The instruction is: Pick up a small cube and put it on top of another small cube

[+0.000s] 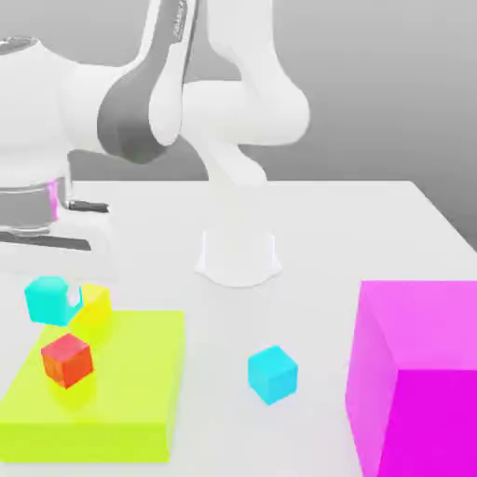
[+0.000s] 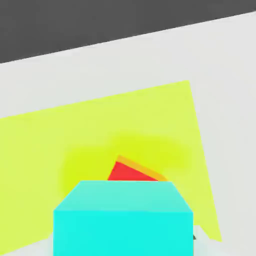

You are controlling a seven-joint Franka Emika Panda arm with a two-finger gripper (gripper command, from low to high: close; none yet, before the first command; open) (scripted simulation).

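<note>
One small cyan cube [image 1: 43, 300] hangs under my hand at the exterior view's left, just off the lime slab's far corner. My gripper [image 1: 56, 294] is shut on it, and a white finger [image 1: 73, 296] presses against its side. In the hand view this cube [image 2: 123, 220] sits very close, with the red cube [image 2: 127, 173] beyond it. The other small cyan cube [image 1: 273, 374] rests alone on the white table, to the slab's right.
A flat lime slab [image 1: 130, 391] lies at the front left and carries a red cube [image 1: 67, 361]. A small yellow cube [image 1: 96, 310] stands at its far edge, next to the held cube. A huge magenta cube [image 1: 419, 373] fills the front right. The arm's base [image 1: 238, 256] stands mid-table.
</note>
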